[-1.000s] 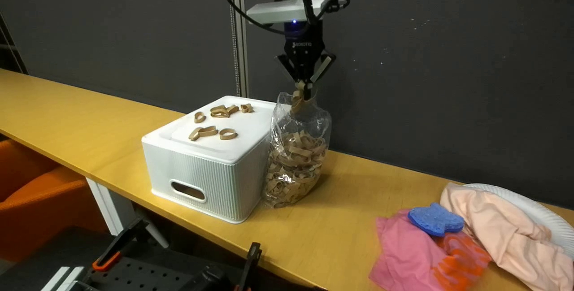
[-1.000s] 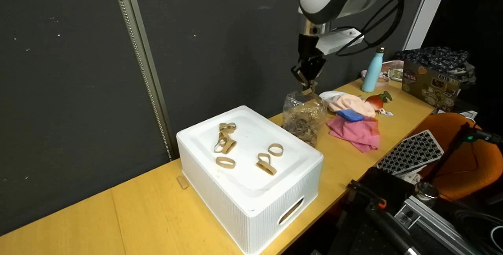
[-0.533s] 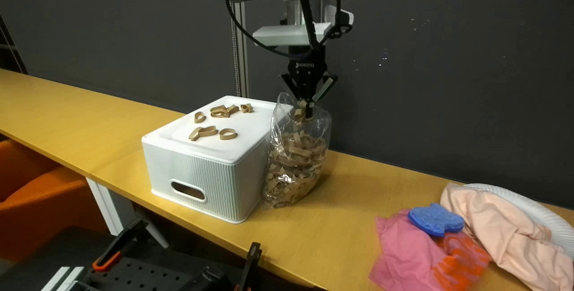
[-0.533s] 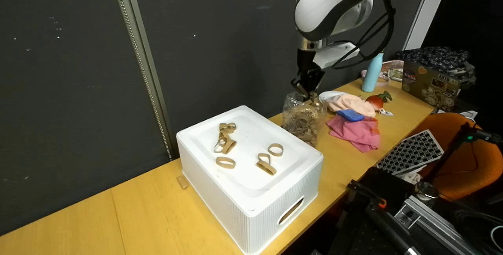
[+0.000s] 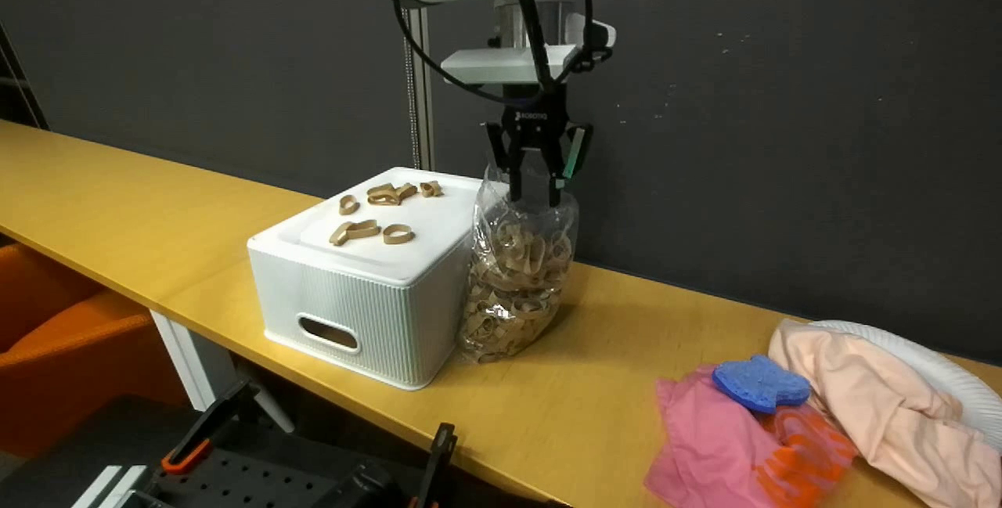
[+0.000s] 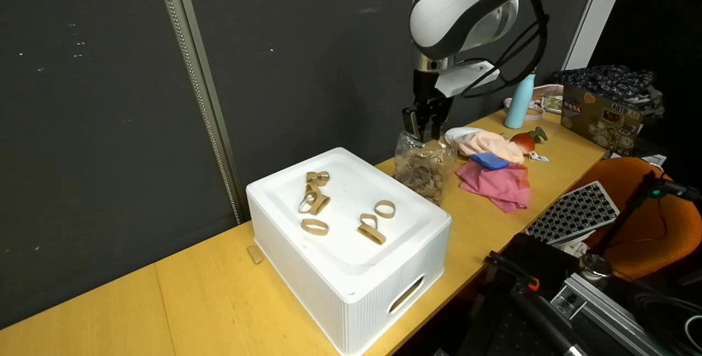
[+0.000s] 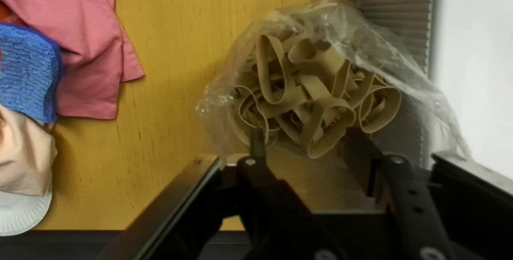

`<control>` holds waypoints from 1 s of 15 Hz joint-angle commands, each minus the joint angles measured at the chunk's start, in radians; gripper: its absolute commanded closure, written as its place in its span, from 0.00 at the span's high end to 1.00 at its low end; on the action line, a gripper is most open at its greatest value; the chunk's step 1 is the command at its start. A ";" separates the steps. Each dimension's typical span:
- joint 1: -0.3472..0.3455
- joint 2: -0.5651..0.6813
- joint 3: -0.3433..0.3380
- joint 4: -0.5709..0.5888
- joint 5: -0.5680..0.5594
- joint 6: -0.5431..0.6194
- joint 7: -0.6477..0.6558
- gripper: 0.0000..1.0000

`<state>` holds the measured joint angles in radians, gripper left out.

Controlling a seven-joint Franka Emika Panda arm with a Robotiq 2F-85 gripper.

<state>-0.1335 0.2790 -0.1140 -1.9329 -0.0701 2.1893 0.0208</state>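
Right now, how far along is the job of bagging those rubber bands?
Partway, it seems. Already done: a heap of bands sits inside the clear plastic bag. In hand: nothing held; the gripper stands open at the bag's mouth. Likely left: several loose bands on top of the white box, plus a tan strip on the table that may be another band.

The black two-fingered gripper [image 5: 535, 197] looks mostly matt; at its jaws, the clear crinkled plastic bag [image 5: 560, 220] is glossy; beneath them, tan rubber-like bands [image 7: 314, 87] are smooth and matt; beside and below, the white boxy plastic bin [image 5: 337, 293] has ribbed walls; farther below, the yellow wooden tabletop [image 5: 618, 336] has a faint sheen
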 commanded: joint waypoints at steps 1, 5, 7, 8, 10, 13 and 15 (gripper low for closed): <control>0.008 -0.075 0.003 -0.028 0.014 -0.004 -0.007 0.87; 0.038 -0.141 0.030 -0.031 0.017 -0.016 -0.005 1.00; 0.071 -0.160 0.061 -0.020 0.016 -0.025 -0.002 1.00; 0.091 -0.160 0.077 -0.008 0.011 -0.030 0.008 1.00; 0.127 -0.139 0.109 0.020 0.012 -0.030 0.018 1.00; 0.167 -0.054 0.144 0.087 0.013 -0.023 0.008 1.00; 0.172 0.007 0.154 0.141 0.026 -0.029 -0.047 1.00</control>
<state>0.0386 0.1845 0.0284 -1.8961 -0.0694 2.1814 0.0408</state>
